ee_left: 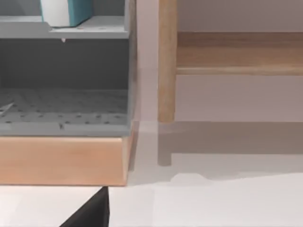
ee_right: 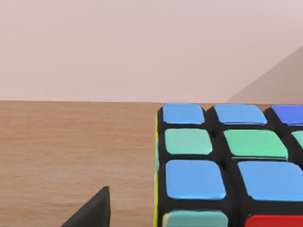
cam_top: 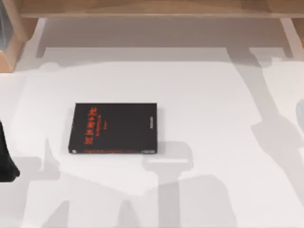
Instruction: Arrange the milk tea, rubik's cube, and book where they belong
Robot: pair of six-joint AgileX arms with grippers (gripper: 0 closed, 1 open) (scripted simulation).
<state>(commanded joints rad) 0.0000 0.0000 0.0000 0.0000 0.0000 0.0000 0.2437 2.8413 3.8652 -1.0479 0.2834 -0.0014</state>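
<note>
The worktop (cam_top: 213, 118) is smooth, matte white, crossed by soft grey shadows. Along its far edge runs a pale wooden shelf (cam_top: 156, 9), with a wooden upright at the far left corner. The left wrist view faces a grey perforated organiser (ee_left: 66, 109) on a light wood base, with a white and teal item (ee_left: 64, 12) on its upper tier.

The book (cam_top: 114, 128) lies flat left of the worktop's centre, thin and rectangular, with a black cover and red lettering too small to read.

In the right wrist view, the rubik's cube (ee_right: 227, 165) rests on a wood-grain surface (ee_right: 71, 151), showing blue, teal, green and red stickers on a black frame.

Whether the left end effector (cam_top: 5, 159), at the worktop's left edge, is released or clenched, I cannot tell.
</note>
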